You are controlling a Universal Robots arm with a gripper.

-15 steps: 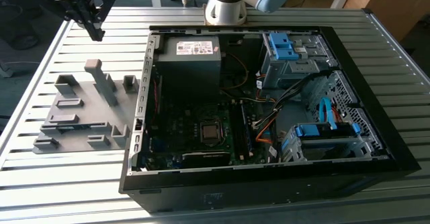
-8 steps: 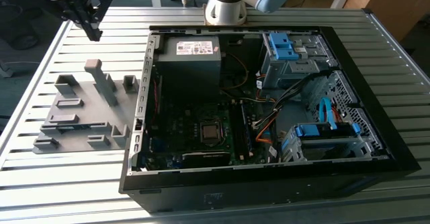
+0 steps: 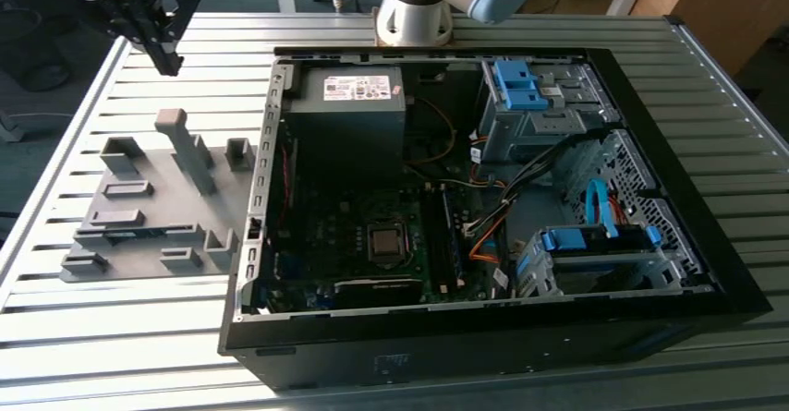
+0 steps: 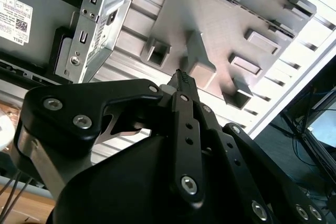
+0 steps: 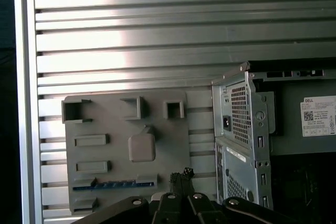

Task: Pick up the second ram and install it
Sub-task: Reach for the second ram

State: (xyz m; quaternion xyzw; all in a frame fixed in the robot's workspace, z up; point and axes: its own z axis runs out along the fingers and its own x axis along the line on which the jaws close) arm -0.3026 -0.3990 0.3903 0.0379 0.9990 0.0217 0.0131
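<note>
- Tool (image 3: 164, 58) hangs in the air above the slatted metal counter (image 3: 124, 337), at the exterior view's upper left; both wrist views show its black fingertips (image 4: 181, 78) pressed together with nothing between them.
- Below the tool lies a grey fixture plate (image 3: 148, 199) with raised blocks, open pockets and one tall post (image 3: 185, 148).
- The second ram (image 5: 113, 184) sits on edge in a long slot near one border of that plate, apart from the tool; in the first wrist view it lies near the fingertips (image 5: 182, 177).
- From that view it appears as a thin blue-green strip with a row of darker patches along it; its label cannot be made out.
- Just beside the plate, on the exterior view's right, stands the open computer case (image 3: 265, 152), its metal corner (image 5: 247, 108) rising close to the fixture.
- Inside the case are a power supply (image 3: 351, 106), a dark motherboard (image 3: 370, 235), loose cables and blue drive caddies (image 3: 518, 83).
</note>
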